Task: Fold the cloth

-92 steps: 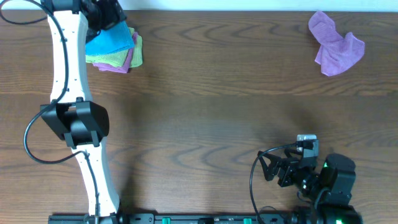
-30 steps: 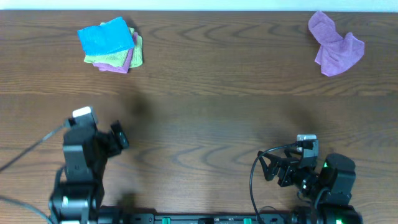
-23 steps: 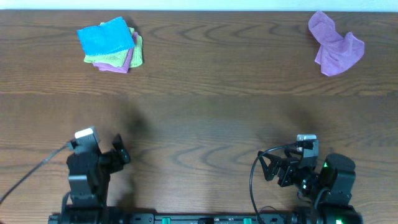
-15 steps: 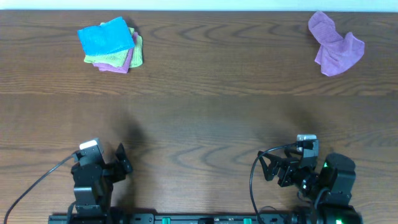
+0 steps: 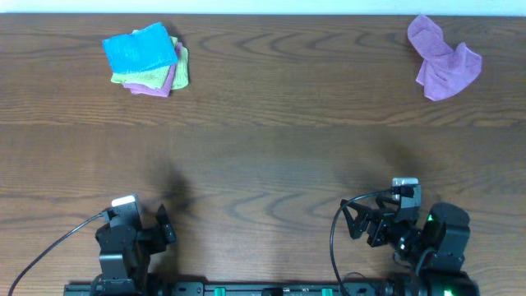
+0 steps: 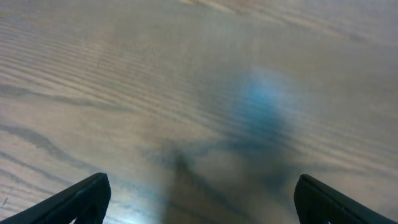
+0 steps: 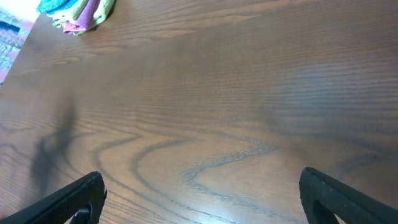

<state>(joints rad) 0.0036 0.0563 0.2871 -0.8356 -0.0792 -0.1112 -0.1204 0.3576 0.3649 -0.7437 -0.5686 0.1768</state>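
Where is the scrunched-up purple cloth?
In the overhead view, the crumpled purple cloth lies near the far right corner of the wooden table, across from the folded stack of blue, green and pink cloths at the far left.

We see a dark brown wooden table (image 5: 279, 140) with bold grain and a smooth, faintly glossy finish, a crumpled purple cloth (image 5: 445, 59) of soft, fuzzy matt fabric, and a folded stack of cloths (image 5: 146, 59) in similar nubbly material.

Overhead top-down; wrist cams skim table (image 6: 186, 74).
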